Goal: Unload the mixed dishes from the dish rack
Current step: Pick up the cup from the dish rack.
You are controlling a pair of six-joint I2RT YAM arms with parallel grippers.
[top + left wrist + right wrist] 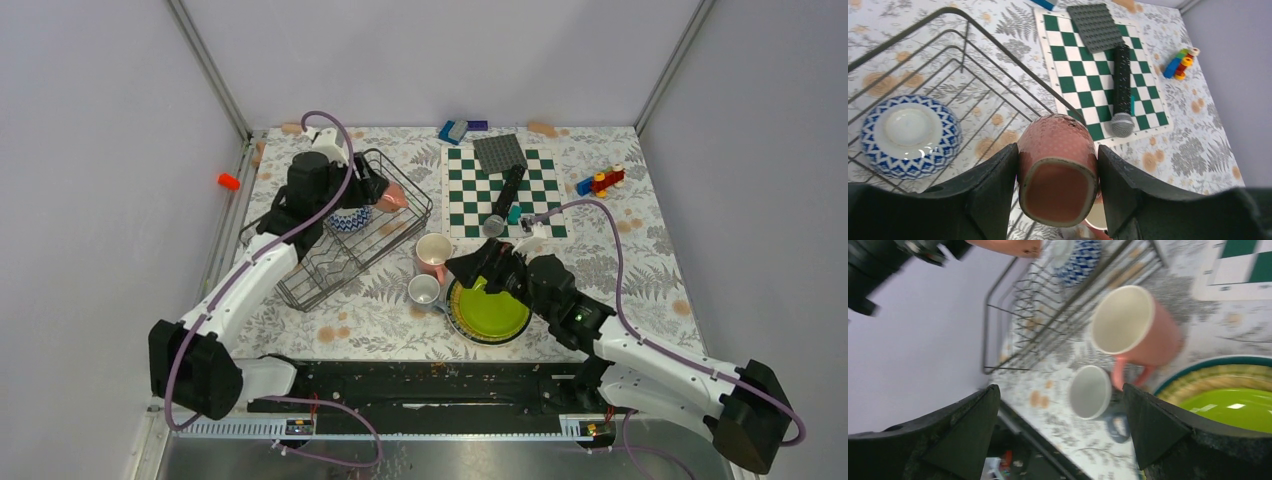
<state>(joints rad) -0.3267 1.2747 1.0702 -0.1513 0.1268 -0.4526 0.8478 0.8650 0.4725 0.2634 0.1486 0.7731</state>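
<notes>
Left pincer (1058, 175) is clamped on a pink cup (1058, 160) above the dish rack (322, 266) rim, round sides so it might slip onto the blue bowl (910, 135) inside; right pincer (490, 268) gaping by the plates (490, 310)

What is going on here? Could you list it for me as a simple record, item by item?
Left jaws: closed on a reddish-pink cup, held up at the edge of the dish rack
Right jaws: wide open, empty, near the stack of plates
In the rack: blue patterned bowl
Out on the table: pink mug, grey mug, the plates, lime-green one on top
Not dishes: checkered board with a microphone lying on it
</notes>
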